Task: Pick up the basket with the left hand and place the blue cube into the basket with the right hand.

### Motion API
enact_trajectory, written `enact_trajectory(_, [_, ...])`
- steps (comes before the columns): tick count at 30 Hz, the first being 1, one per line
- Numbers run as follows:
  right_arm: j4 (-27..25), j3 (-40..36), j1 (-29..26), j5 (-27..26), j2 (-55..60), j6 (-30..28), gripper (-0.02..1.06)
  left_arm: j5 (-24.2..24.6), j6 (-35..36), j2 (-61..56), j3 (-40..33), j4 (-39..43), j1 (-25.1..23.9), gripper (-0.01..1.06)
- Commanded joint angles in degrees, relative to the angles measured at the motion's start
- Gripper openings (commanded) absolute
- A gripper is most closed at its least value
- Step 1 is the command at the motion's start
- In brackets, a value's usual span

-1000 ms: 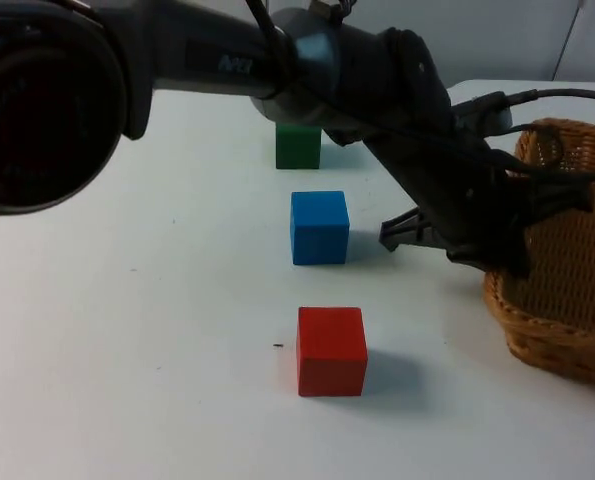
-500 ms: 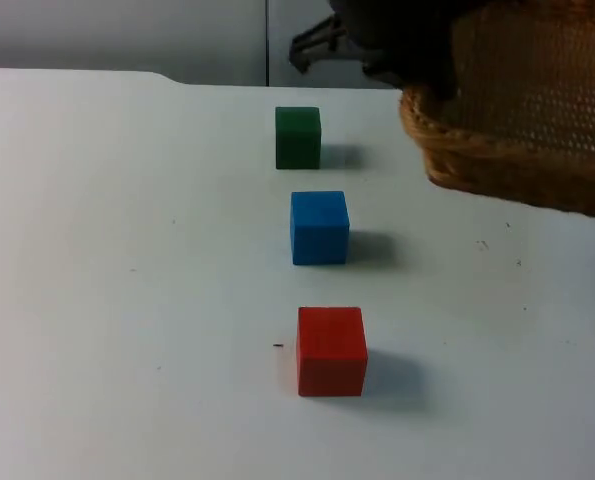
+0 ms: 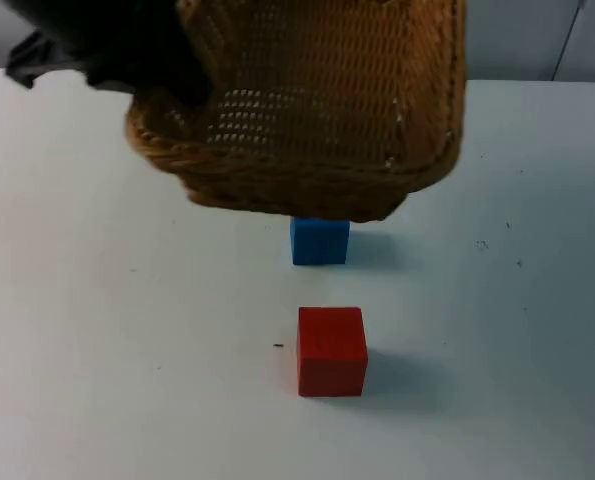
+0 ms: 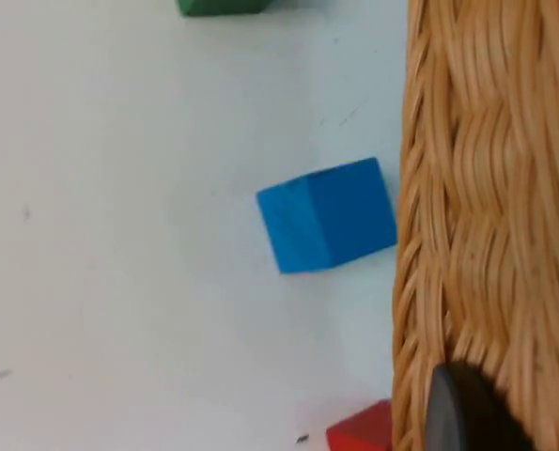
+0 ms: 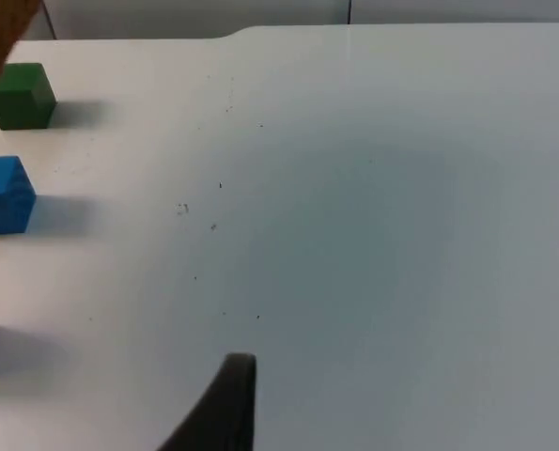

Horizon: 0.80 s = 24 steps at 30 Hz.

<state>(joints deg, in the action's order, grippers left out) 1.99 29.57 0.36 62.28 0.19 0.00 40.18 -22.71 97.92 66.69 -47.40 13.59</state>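
The woven brown wicker basket (image 3: pixel 307 120), clamped by the left gripper (image 3: pixel 127 60), has swung across above the small blue cube (image 3: pixel 319 242) on the table, so the waiting right gripper (image 5: pixel 225 404), finger state unclear, must next grasp it.

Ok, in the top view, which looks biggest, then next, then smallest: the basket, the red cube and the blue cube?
1. Basket: by far the biggest, held up close to the camera.
2. Red cube.
3. Blue cube: looks smallest, but the basket hides part of it and it sits farther back, so the cubes may really match.
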Motion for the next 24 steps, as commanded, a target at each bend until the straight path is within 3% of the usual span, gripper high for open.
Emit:
enact_trajectory(1, [0.3,-0.4,-0.4,-0.5,-0.2,0.0,1.04,1.8,-9.1,-4.7,-5.9,-8.0,-5.3,0.00])
enact_trajectory(4, [0.3,-0.4,-0.4,-0.5,-0.2,0.0,1.04,6.3,-15.1,-8.9,-13.9,-9.3,-14.2,0.00])
enact_trajectory(5, [0.3,-0.4,-0.4,-0.5,-0.2,0.0,1.04,6.3,-15.1,-8.9,-13.9,-9.3,-14.2,0.00])
enact_trajectory(10, [0.3,-0.4,-0.4,-0.5,-0.2,0.0,1.04,15.6,-24.0,-12.9,-21.3,-8.8,-28.4,0.00])
enact_trajectory(14, [0.3,-0.4,-0.4,-0.5,-0.2,0.0,1.04,16.8,-25.4,-13.9,-23.8,-8.4,-33.8,0.00])
enact_trajectory(24, [-0.5,-0.4,-0.4,-0.5,-0.2,-0.9,1.04,15.0,-26.3,-14.1,-24.1,-4.2,-35.3,0.00])
